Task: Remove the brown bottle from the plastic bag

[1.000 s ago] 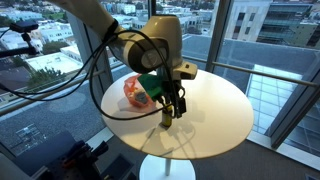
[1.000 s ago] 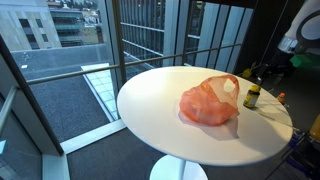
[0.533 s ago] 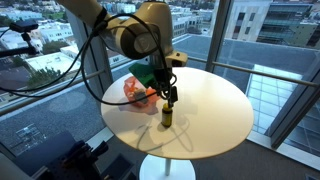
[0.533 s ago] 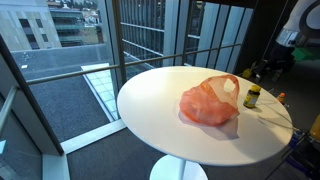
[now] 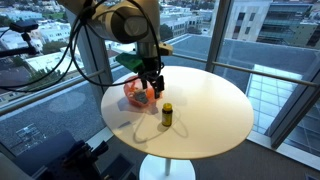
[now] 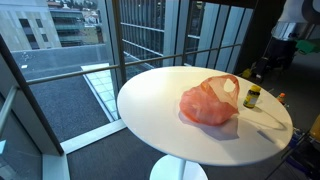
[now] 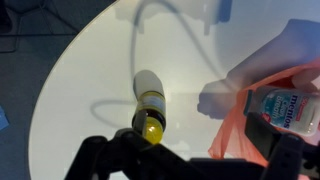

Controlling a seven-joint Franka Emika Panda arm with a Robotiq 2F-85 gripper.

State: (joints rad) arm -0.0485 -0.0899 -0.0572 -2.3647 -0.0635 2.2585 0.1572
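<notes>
Since the brown bottle [image 5: 167, 115] is seen standing upright on the round white table [image 5: 215, 105], outside the orange plastic bag [image 5: 133, 93] and near its edge, the removal is judged to be done in substance. The gripper [image 5: 153, 90] is held above the table with its jaws spread wide and nothing between them, which is shown most clearly in the wrist view. From the gripper the bottle lies below and a little to the side away from the bag. Its yellow cap [image 7: 150, 127] is pointed almost straight at the wrist camera, so the long axis is vertical. A small container with a white label [image 7: 285, 105] is seen inside the bag. Only a clean retreat upward is judged to be needed, and the bottle must not be brushed.
</notes>
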